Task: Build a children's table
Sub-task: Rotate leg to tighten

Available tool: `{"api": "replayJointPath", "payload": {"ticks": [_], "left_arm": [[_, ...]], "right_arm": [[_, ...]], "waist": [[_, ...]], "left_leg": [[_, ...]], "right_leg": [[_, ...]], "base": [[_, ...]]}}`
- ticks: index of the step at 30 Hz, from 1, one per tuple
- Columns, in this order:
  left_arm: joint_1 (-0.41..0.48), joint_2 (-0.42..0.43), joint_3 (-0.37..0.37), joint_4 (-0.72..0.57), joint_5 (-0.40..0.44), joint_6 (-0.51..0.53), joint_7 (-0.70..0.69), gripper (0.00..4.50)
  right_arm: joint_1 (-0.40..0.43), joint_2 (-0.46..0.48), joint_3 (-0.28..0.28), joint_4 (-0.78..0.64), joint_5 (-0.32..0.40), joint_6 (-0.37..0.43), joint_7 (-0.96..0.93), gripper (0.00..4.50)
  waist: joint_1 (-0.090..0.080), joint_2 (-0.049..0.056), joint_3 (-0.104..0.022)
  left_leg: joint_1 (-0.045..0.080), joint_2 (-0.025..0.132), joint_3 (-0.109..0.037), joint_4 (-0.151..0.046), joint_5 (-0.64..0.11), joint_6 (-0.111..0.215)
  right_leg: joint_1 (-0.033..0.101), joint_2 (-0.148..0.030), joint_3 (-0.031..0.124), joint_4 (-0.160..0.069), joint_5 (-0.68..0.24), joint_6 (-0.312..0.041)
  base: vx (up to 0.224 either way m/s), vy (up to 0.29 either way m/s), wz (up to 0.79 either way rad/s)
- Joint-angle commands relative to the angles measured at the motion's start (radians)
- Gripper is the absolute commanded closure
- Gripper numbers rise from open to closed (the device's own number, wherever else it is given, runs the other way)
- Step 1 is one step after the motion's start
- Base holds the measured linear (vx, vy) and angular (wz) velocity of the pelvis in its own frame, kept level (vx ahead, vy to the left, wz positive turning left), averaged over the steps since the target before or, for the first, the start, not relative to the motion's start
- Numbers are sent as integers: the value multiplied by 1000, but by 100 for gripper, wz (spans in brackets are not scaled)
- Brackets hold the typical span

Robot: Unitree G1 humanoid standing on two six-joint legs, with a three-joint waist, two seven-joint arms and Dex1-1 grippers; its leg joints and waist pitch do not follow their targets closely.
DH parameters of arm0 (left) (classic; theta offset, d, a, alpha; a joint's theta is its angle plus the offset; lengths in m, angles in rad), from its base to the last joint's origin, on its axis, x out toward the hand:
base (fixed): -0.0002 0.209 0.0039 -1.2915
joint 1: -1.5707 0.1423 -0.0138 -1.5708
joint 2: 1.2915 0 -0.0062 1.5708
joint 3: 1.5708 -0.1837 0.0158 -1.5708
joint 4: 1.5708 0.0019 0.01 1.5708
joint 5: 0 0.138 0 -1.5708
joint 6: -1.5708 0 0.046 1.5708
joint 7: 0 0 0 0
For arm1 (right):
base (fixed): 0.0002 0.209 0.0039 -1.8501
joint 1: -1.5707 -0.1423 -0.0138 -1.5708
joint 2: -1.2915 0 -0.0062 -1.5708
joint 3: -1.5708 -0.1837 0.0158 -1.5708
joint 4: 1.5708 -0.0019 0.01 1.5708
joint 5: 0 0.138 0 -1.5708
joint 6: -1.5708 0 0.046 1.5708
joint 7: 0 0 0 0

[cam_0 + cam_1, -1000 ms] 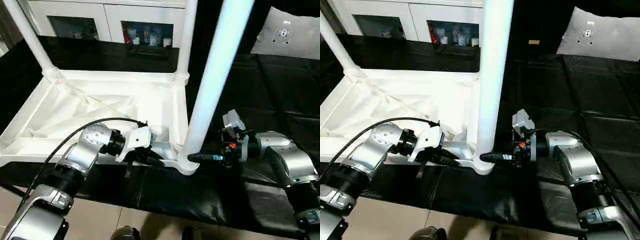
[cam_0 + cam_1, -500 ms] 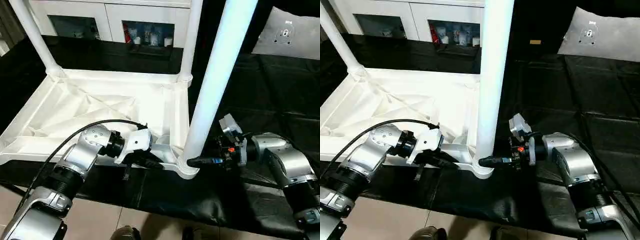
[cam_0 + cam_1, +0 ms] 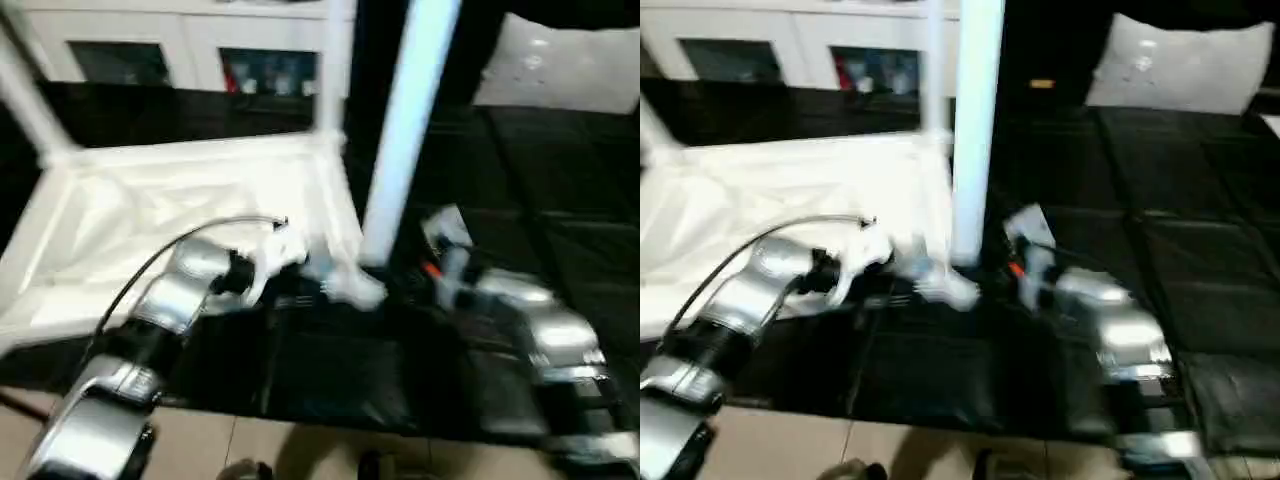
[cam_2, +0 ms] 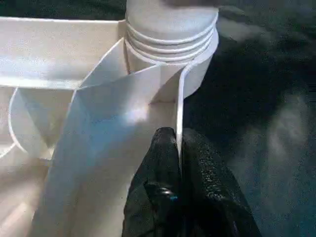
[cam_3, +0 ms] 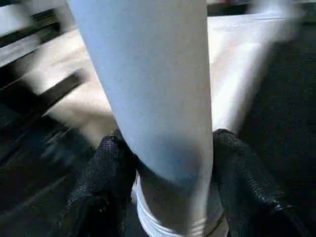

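Black sheeting (image 3: 1160, 190) covers the worktop, with white cabinets (image 3: 180, 50) with glass doors behind it and a grey panel (image 3: 1180, 65) lying at the far right.

Table top (image 3: 190, 200): white, lying upside down on the sheeting, ribbed underside facing up. It occupies the left and centre of the head views, its near right corner between the two arms.

Legs: three stand upright in corner sockets. One leg (image 3: 405, 130) rises from the near right corner, a second (image 3: 333, 70) from the far right corner, a third (image 3: 25, 100) from the far left corner. In the left wrist view the near socket (image 4: 170, 44) shows ringed threads at the leg's base.

Left gripper (image 4: 178, 163): at the near edge of the top, just left of the near right corner. Its fingers (image 4: 160, 168) are closed on the thin upright rim wall (image 4: 178, 113), one finger on each side of it.

Right gripper (image 5: 168, 168): at the base of the near right leg, approaching from the right. Its fingers (image 5: 106, 168) sit on either side of the leg, close against it just above the socket. Firm contact cannot be confirmed from the pictures.

Head views are blurred; fine detail at the corner is not legible there.
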Motion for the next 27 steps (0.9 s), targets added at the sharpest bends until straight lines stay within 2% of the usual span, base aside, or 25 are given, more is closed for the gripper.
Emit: {"api": "replayJointPath", "payload": {"ticks": [1,2,3,4,6,8,9,10,14,17,18,19,20,21,23,24,26,27], "left_arm": [[-40,-90,-8,-18,-23,5,78,450],[-51,-112,8,-8,-23,15,128,450],[-63,-140,27,0,-29,30,185,450],[-66,-149,33,1,-32,35,200,450],[-71,-166,44,5,-24,31,234,450],[-72,-171,47,5,-18,26,241,450],[-70,-167,44,2,-13,21,239,450],[-67,-162,40,-1,-9,18,232,450],[-47,-140,37,-23,-14,15,193,450],[-20,-106,20,-42,-16,-22,138,450],[-12,-93,16,-49,-18,-28,115,450],[1,-70,8,-57,-21,-42,75,450],[3,-67,6,-58,-22,-48,66,450],[13,-49,-1,-63,-32,-83,17,450],[21,-34,-7,-75,-37,-96,-14,450],[32,-17,-13,-91,-50,-112,-61,450],[36,-8,-15,-96,-56,-112,-83,450],[45,12,-27,-106,-61,-133,-132,450]], "right_arm": [[-17,102,84,11,26,54,-67,246],[-28,148,70,27,30,40,-123,246],[-45,197,60,55,31,15,-179,246],[-51,208,61,66,27,6,-191,246],[-52,217,79,67,-19,-22,-206,246],[-43,210,83,52,-41,-30,-202,191],[-37,204,80,44,-38,-28,-196,191],[-32,193,76,34,-31,-24,-186,174],[-13,141,51,10,2,-31,-123,139],[13,64,37,-7,24,-37,-23,116],[21,35,30,-17,39,-37,23,104],[38,-36,40,-36,45,-68,127,93],[41,-47,42,-37,46,-72,142,87],[52,-103,52,-41,48,-92,217,87],[57,-140,53,-41,55,-106,271,74],[59,-187,54,-35,59,-127,338,74],[58,-210,57,-27,57,-147,369,74],[51,-244,61,-7,56,-180,426,74]], "waist": [[5,-6,-66],[-2,-2,-68],[-2,-2,-70],[-6,4,-72],[-2,4,-75],[1,5,-77],[1,4,-78],[3,3,-77],[9,5,-78],[14,10,-78],[16,7,-79],[18,7,-77],[23,4,-78],[26,1,-78],[26,3,-74],[26,1,-73],[27,4,-73],[26,4,-74]], "left_leg": [[6,45,-28,-74,-239,33],[5,46,-28,-74,-234,43],[4,46,-27,-73,-224,46],[1,46,-26,-72,-215,47],[1,46,-23,-70,-190,61],[-3,46,-21,-68,-158,86],[-3,45,-20,-67,-151,91],[-3,45,-20,-67,-141,102],[-1,48,-20,-67,-146,110],[-2,50,-20,-66,-145,116],[-2,50,-19,-66,-143,122],[-3,50,-19,-66,-147,126],[-1,50,-20,-65,-148,123],[-2,49,-19,-64,-148,131],[-3,48,-17,-64,-157,136],[-1,50,-18,-65,-178,128],[0,53,-18,-67,-181,123],[2,52,-18,-65,-186,119]], "right_leg": [[50,-78,49,-99,-532,-110],[50,-77,51,-96,-476,-131],[52,-77,52,-92,-449,-141],[52,-77,52,-88,-405,-161],[57,-75,54,-82,-336,-182],[63,-74,56,-73,-265,-210],[65,-75,56,-72,-255,-212],[66,-76,56,-71,-254,-214],[67,-76,56,-73,-265,-212],[69,-75,56,-70,-246,-216],[70,-76,57,-71,-240,-218],[70,-76,56,-73,-249,-217],[74,-75,55,-72,-255,-211],[74,-78,56,-73,-268,-208],[70,-77,57,-77,-302,-200],[68,-77,55,-82,-355,-186],[65,-76,55,-80,-355,-190],[64,-75,56,-80,-357,-192]], "base": [[0,0,0],[0,0,0],[0,0,0],[0,0,0],[0,0,0],[0,0,0],[0,0,0],[0,0,0],[0,0,0],[0,0,0],[0,0,0],[0,0,0],[0,0,0],[0,0,0],[0,0,0],[0,0,0],[0,0,0],[0,0,0]]}}
